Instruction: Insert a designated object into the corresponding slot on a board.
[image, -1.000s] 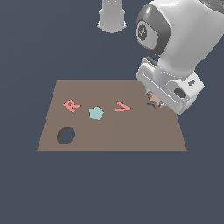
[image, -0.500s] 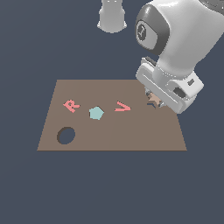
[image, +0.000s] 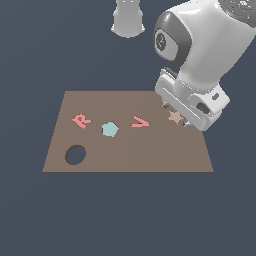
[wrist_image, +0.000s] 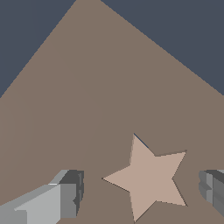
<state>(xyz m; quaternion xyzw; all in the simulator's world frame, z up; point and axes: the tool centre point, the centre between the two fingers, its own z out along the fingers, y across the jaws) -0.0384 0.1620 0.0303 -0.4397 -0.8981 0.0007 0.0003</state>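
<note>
The claw (wrist_image: 140, 192) is standing wide open astride the tan star (wrist_image: 150, 177), gripping nothing, since the star is lying flush in its slot beside the pink V (image: 140, 122) on the board (image: 128, 150).

White rounded arm (image: 210, 45); grey fingers (wrist_image: 65, 199)

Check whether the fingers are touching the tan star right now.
Apart. The wrist view shows brown board between the star and each of the fingers, one on either side of it.
</note>
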